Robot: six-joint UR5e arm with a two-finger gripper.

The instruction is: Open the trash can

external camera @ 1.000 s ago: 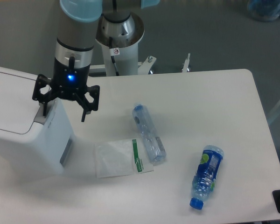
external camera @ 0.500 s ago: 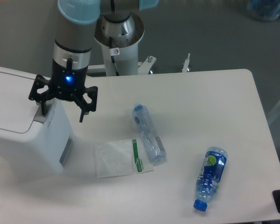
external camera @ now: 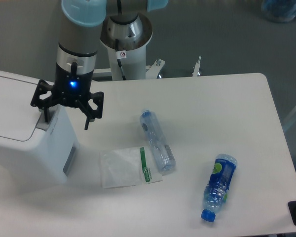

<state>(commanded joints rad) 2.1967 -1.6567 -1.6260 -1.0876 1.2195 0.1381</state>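
The trash can point(external camera: 12, 111) is a large white boxy bin at the table's left edge, its flat lid down. Its grey push tab point(external camera: 41, 123) is at the lid's right end and a grey panel point(external camera: 69, 160) is on its right side. My gripper point(external camera: 65, 120) hangs open over the can's right end, pointing down. Its left finger point(external camera: 43, 114) is at or just above the push tab; I cannot tell if it touches. Its right finger point(external camera: 87, 122) hangs in the air beside the can's right wall.
A clear plastic bottle point(external camera: 158, 142) lies in the middle of the white table point(external camera: 227, 108). A clear plastic bag with a green strip point(external camera: 128, 167) lies beside the can. A blue-labelled bottle point(external camera: 218, 186) lies at the front right. The arm's base point(external camera: 126, 44) stands behind the table.
My gripper has shifted slightly left over the can's right end, then held still. The blue-labelled bottle rocked a little and returned. The lid has not moved.
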